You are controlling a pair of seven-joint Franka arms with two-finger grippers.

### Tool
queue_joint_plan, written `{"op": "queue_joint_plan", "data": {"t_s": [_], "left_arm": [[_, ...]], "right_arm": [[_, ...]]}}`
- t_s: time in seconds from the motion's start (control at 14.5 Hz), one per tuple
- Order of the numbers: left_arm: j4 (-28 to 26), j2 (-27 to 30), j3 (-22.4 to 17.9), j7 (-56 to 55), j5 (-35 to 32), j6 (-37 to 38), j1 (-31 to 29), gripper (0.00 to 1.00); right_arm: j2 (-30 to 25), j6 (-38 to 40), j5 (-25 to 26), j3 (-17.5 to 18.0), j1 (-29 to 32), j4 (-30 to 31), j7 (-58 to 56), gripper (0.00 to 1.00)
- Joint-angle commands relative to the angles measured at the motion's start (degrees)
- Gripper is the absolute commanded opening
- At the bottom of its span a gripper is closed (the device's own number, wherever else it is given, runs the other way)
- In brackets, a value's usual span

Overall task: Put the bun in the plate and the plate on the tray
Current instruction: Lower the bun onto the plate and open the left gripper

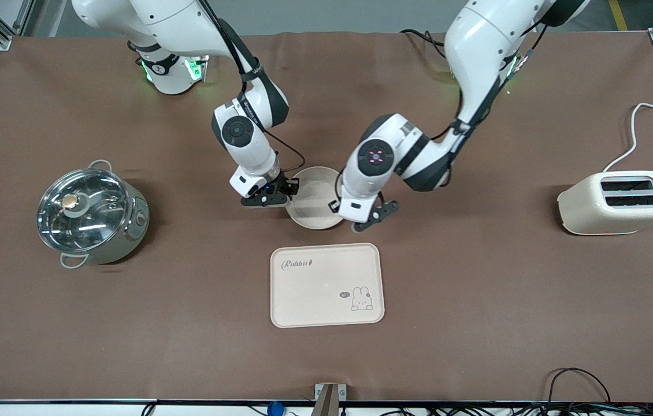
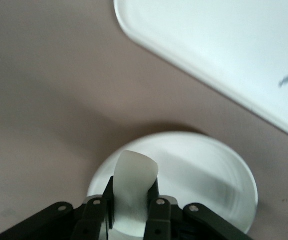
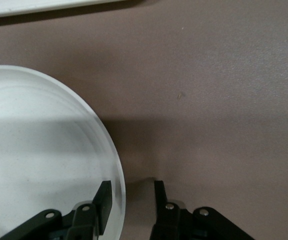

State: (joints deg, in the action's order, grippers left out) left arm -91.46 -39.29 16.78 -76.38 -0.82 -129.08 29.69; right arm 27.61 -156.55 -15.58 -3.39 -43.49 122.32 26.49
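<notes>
The plate (image 1: 315, 193) lies on the table, just farther from the front camera than the tray (image 1: 326, 286), which is printed "Rabbit". My left gripper (image 1: 356, 222) is shut on the bun (image 2: 135, 167) and holds it over the plate's (image 2: 204, 175) rim at the left arm's end. The tray's corner (image 2: 224, 50) shows in that wrist view. My right gripper (image 1: 283, 193) is open at the plate's other edge. In the right wrist view (image 3: 131, 187) its jaws stand astride the plate's rim (image 3: 34, 150), one finger inside and one outside.
A steel pot with a glass lid (image 1: 92, 216) stands toward the right arm's end. A cream toaster (image 1: 621, 202) with a white cord stands toward the left arm's end. Cables hang at the table's front edge.
</notes>
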Motion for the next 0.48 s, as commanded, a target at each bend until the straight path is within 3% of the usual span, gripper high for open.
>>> {"op": "queue_joint_plan", "data": {"t_s": [0.0, 0.21, 0.34, 0.41], "left_arm": [[4.27, -3.86, -0.43, -4.73, 0.03, 0.59, 2.56, 0.34], [4.27, -4.66, -0.43, -7.28, 0.03, -2.48, 3.53, 0.56], [4.27, -4.05, -0.43, -7.64, -0.23, -2.49, 3.54, 0.91], [4.53, -3.35, -0.43, -7.64, -0.50, -2.40, 3.19, 1.00]], "right_arm": [[-0.28, -0.77, -1.38, -0.47, -0.90, 0.64, 0.23, 0.04], [-0.28, -0.77, -1.38, -0.47, -0.90, 0.55, 0.23, 0.00], [-0.28, -0.77, -1.38, -0.47, -0.90, 0.55, 0.23, 0.00], [-0.28, -0.77, -1.38, -0.47, -0.90, 0.55, 0.23, 0.00]]}}
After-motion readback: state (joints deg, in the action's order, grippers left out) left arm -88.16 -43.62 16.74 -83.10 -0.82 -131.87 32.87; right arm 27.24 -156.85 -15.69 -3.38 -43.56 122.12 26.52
